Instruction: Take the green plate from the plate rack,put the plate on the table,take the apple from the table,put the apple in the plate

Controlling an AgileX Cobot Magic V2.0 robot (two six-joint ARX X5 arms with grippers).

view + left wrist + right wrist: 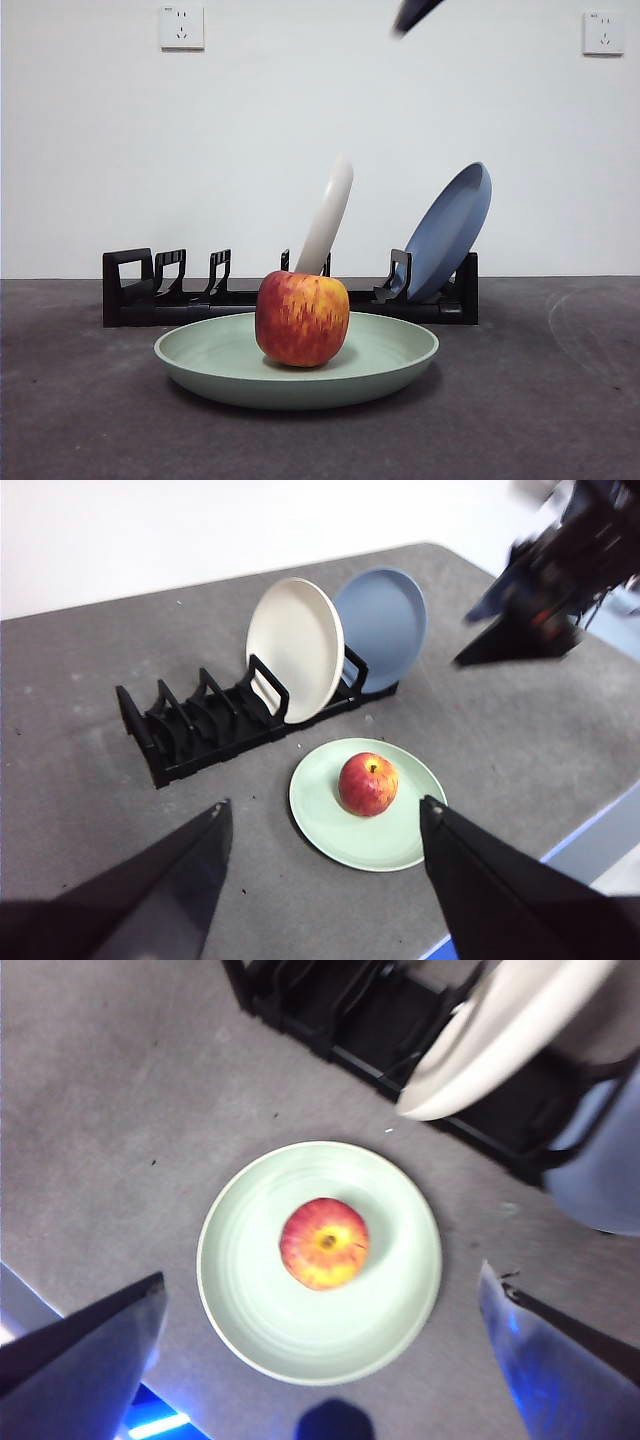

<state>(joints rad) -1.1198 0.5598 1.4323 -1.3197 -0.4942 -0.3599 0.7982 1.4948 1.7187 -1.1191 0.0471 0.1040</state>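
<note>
The green plate [296, 375] is lying flat on the dark grey table [90, 420], just in front of the black plate rack [140, 290]. The apple [302, 318] is sitting upright in the middle of that plate, stem up, red with yellow-orange streaks. Behind it, a cream-white plate [328, 215] and a blue plate [450, 230] are leaning in the rack's slots, side by side towards one end; the other slots are standing vacant.

Neither arm is touching anything. The right gripper [320, 1360] is hanging above the plate and looking down at a slant on the apple, its jaws spread wide and holding nothing. The left gripper [325, 825] is hovering well off to one side, looking across at the plate and rack, jaws partly open and holding nothing. In the front view only a dark tip [413, 14] is showing at the top edge (which arm it belongs to is not clear).

Judging from this layout, both parts of the task look finished. If the apple needed moving, it would probably be firm, fairly light and smooth-skinned, so likely to roll or slip; gripping across its widest middle would seem safest. The plate looks stiff and shallow, best taken by its rim.
</note>
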